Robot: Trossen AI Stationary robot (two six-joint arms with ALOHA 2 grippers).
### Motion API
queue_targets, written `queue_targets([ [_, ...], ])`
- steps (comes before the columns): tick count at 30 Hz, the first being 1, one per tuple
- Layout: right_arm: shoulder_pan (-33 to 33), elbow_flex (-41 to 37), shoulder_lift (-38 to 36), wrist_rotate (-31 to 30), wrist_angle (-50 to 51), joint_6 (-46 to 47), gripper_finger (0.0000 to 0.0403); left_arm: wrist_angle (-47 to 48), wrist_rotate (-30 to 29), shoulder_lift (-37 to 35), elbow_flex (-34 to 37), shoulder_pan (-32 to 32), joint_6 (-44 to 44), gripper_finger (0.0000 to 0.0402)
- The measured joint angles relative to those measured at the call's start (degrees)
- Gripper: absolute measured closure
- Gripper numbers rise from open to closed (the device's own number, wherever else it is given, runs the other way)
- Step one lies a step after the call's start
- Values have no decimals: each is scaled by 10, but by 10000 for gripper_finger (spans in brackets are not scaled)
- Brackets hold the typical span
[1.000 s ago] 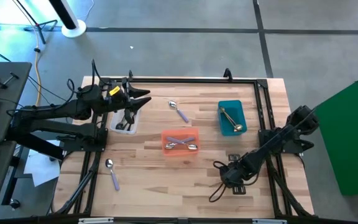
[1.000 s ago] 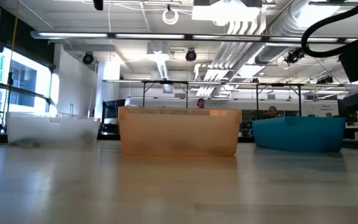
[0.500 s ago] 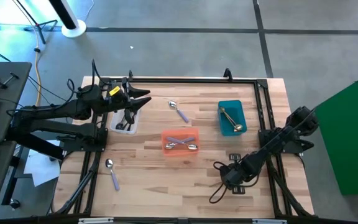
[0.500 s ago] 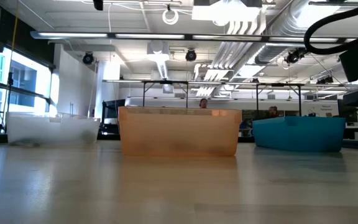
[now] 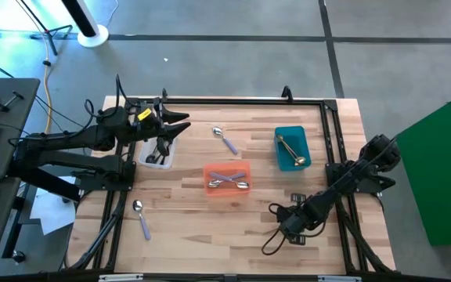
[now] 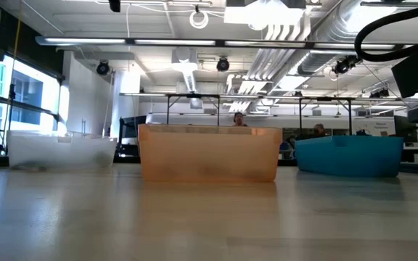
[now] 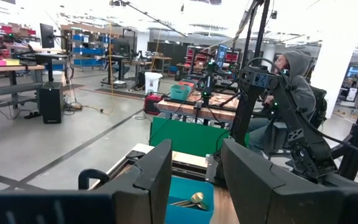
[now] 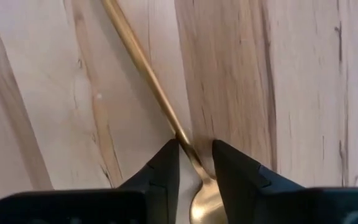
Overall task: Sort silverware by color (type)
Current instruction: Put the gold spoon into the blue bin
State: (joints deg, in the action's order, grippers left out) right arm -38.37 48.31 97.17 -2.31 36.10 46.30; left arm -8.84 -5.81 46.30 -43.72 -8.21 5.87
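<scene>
Right gripper [image 8: 194, 163]: down on the desk [image 5: 186, 227] near its front right part, fingers closing around the neck of a gold spoon [image 8: 146, 78] lying flat on the wood.
Left gripper [image 7: 194, 177]: waiting over the clear bin [image 5: 156, 154] at the back left, fingers apart, nothing between them.
Step in hand: picking up a gold spoon, judging by the closing fingers and the spoon not yet lifted.
Next move: a straight lift, then a carry to the teal bin [image 5: 291, 133], where other gold spoons already lie.
Other spoons: two lavender-handled ones loose on the desk, one [image 5: 225, 139] between the clear and teal bins, one [image 5: 141, 217] near the front left; more in the orange bin [image 5: 226, 166].
Edges: the spoon sits near the front right frame rail, so the lift should go up before moving sideways.
Open room: bare wood between gripper and teal bin; path looks free.
</scene>
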Motion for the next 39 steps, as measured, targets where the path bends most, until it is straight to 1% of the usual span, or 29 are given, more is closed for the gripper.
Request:
queue_targets([
  [2, 1, 0, 0, 0, 1, 3, 335, 0, 0, 0, 0, 0, 0, 271],
  [5, 1, 0, 0, 3, 4, 8, 380, 0, 0, 0, 0, 0, 0, 271],
  [7, 2, 0, 0, 6, 5, 15, 395, 0, 0, 0, 0, 0, 0, 271],
  [13, 4, 11, -8, 5, 28, 11, 399, 0, 0, 0, 0, 0, 0, 271],
  [30, 7, 11, -16, 15, 20, 17, 402, 0, 0, 1, 0, 0, 0, 271],
  [34, 7, 9, -33, 14, 15, 12, 402, 0, 0, 1, 0, 0, 0, 271],
  [39, 23, 9, -84, 19, 4, -13, 403, 0, 0, 1, 0, 0, 0, 271],
])
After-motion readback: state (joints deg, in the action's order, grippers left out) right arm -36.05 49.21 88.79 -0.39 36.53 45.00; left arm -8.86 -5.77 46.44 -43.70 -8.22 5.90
